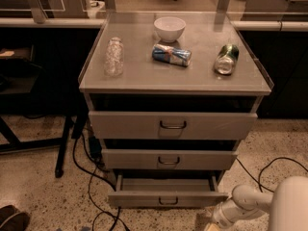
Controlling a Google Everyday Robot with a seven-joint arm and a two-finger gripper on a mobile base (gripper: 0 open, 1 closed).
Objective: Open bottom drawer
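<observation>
Cabinet (175, 81) of grey metal fills the middle of the frame, seen from above and in front, standing on a speckled floor (29, 186). It has a flat top and three drawers stacked below. The top drawer (125, 125) is the widest and tallest, the middle drawer (130, 159) is smaller, and both sit slightly forward of the frame. The bottom drawer (139, 198), the narrowest, lies at the lower centre and is pulled out furthest, so a strip of its plain grey tray shows behind the front. A small dark wire handle (168, 201) sits at the centre of that front.

A white robot arm (245, 201) reaches in from the lower right corner. Its gripper (214, 223) is at the bottom edge of the frame, low and just below the bottom drawer's right front corner, well clear of the handle. Whether the gripper is wide or closed cannot be told.

On the cabinet top lie a clear plastic bottle (114, 57) at left, a blue can (171, 55) on its side at centre, a green can (226, 59) at right, and a white bowl (169, 29) standing behind them. Dark cables (86, 177) trail over the floor at left
</observation>
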